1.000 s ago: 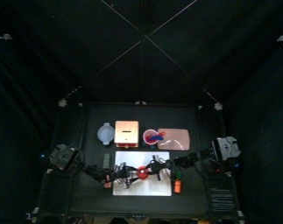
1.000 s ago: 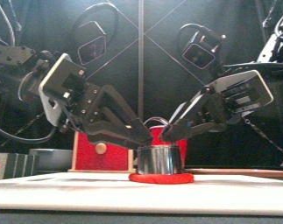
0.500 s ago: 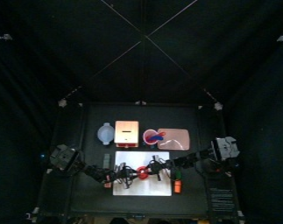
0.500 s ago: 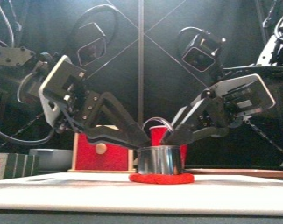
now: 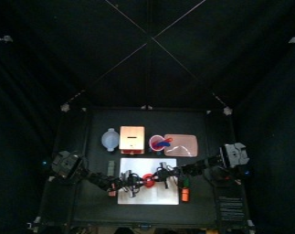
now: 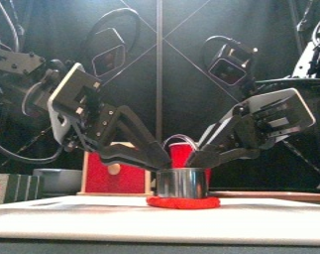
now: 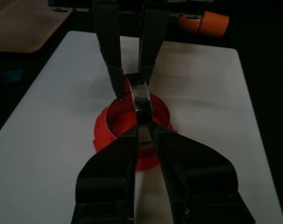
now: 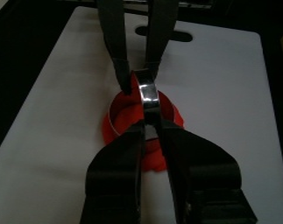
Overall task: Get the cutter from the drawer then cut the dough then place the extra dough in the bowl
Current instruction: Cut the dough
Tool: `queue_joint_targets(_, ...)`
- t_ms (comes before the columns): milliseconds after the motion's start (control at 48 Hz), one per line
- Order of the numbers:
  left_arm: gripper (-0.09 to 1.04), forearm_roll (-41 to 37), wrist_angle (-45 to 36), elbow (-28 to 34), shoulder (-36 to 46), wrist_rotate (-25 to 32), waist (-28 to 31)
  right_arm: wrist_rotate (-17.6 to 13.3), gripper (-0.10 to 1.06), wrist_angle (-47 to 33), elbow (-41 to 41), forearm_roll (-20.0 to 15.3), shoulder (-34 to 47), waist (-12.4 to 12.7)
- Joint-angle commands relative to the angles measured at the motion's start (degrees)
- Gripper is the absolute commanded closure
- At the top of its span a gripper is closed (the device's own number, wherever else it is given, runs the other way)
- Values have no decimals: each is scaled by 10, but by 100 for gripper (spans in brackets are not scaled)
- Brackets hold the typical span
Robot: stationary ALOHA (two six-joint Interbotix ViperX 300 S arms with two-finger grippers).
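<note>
1. Top view: a white cutting board (image 5: pixel 150 181) lies near the front of the desk (image 5: pixel 95 123). Behind it, from left to right, are a blue-grey bowl (image 5: pixel 110 139), a wooden box (image 5: pixel 132 139), a red cup holding small toys and a pink tray (image 5: pixel 189 144). The arms meet over the middle of the board, but the things there are too small to make out.
2. Front view: the metal cutter (image 6: pixel 183 183) stands upright on the red dough (image 6: pixel 182 201), which shows as a low rim around its base. The box's red drawer front (image 6: pixel 112 171) is behind, to the left. This view also shows the bowl.
3. The left end effector (image 6: pixel 160 162) slants down from the left and the right end effector (image 6: pixel 206 159) from the right. Both tips are at the cutter's top edge.
4. Left wrist view: the left end effector's (image 7: pixel 141 131) jaws are drawn close together and pinch the cutter (image 7: pixel 140 94), seen edge-on as a bright strip. The dough (image 7: pixel 112 133) bulges out beside it. The other arm's jaws come in from the far side onto the same strip. This view shows an orange toy (image 7: pixel 208 19) at the right end of the board (image 7: pixel 61 105).
5. Right wrist view: the right end effector (image 8: pixel 145 122) is likewise narrowed onto the cutter (image 8: pixel 146 92), with dough (image 8: pixel 123 131) beneath. Only this view shows the grip hole of the board (image 8: pixel 74 79).
</note>
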State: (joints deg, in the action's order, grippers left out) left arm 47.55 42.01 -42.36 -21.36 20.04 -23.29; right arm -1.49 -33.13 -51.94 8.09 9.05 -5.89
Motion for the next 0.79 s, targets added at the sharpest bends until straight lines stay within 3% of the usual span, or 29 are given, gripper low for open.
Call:
queue_joint_targets(21,34,14,-36,-1,-22,-15,-2,2,46,4,1,-10,16,-2)
queue_joint_targets(354,34,11,-79,20,-60,-43,-4,3,47,-6,-14,-47,74,-3)
queue_joint_targets(792,34,15,-98,10,-57,-46,-4,3,47,-9,-2,-48,55,-10)
